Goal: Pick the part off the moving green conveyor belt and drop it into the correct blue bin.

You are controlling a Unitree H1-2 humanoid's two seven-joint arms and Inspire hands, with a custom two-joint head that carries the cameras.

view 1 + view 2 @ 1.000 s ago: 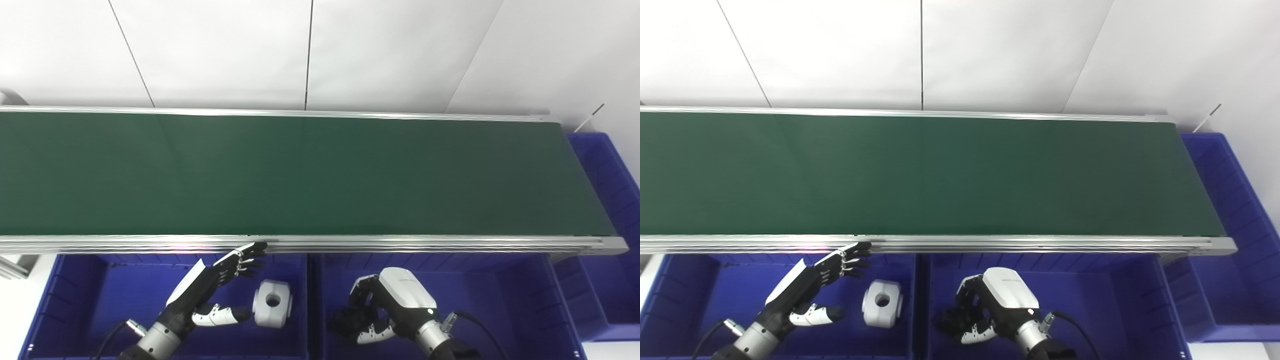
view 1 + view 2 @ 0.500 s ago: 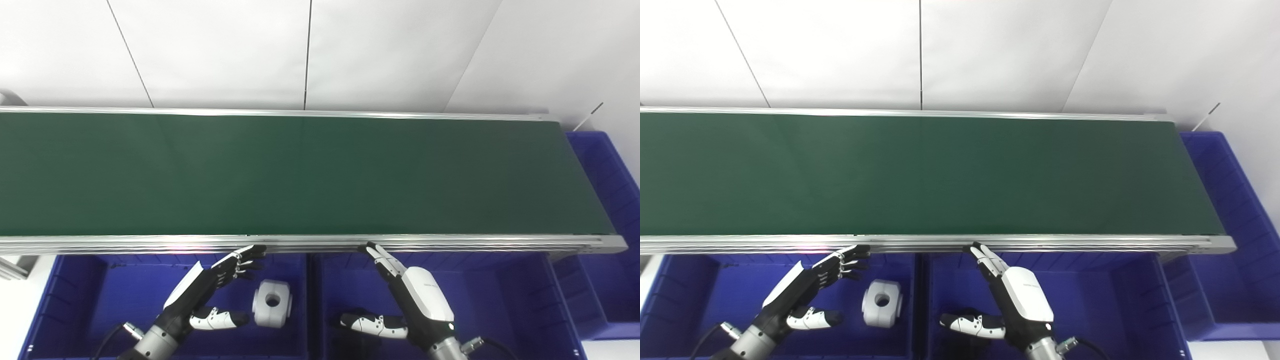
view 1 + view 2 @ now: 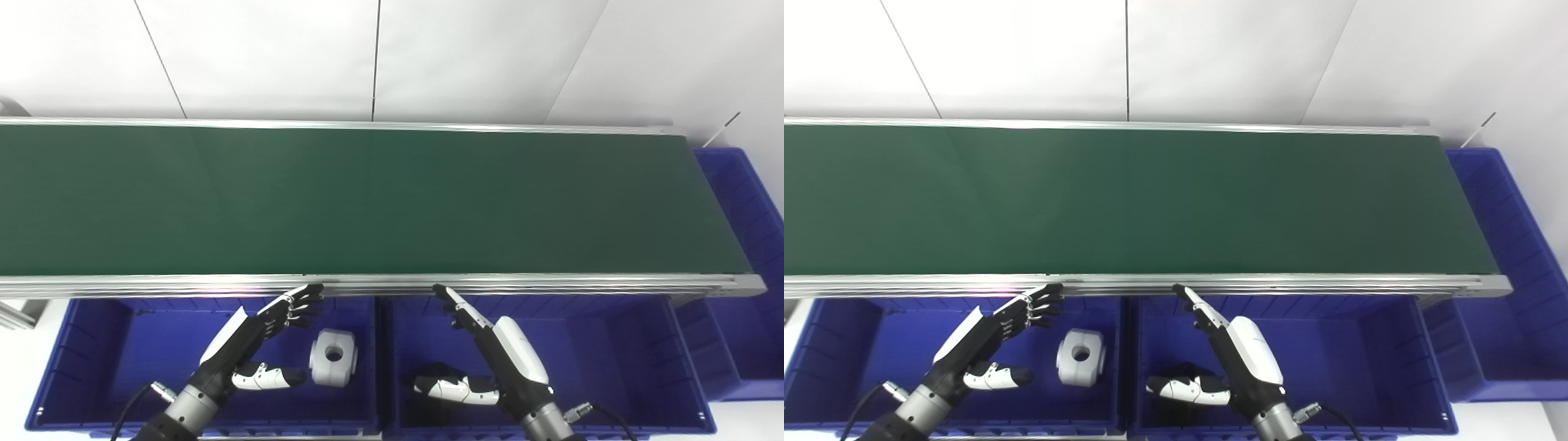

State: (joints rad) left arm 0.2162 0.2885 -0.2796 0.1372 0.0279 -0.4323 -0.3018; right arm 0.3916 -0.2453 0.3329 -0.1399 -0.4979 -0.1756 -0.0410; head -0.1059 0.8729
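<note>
White wall panels rise behind the green conveyor belt (image 3: 367,202), whose surface lies bare; below its near rail sit two blue bins; the left hand (image 3: 257,343) hovers over the left bin (image 3: 92,361), fingers spread toward the rail and thumb out sideways, holding nothing; the white part (image 3: 332,365) rests in that bin just right of its thumb, not touching; the right hand (image 3: 490,361) hangs over the right bin (image 3: 618,361), fingers straight, thumb wide, empty.

You have a plain dark green conveyor belt (image 3: 367,202) with a silver rail; below it, deep blue bins (image 3: 98,355) hold a white part (image 3: 332,365) beside black-and-white hands (image 3: 245,343).
</note>
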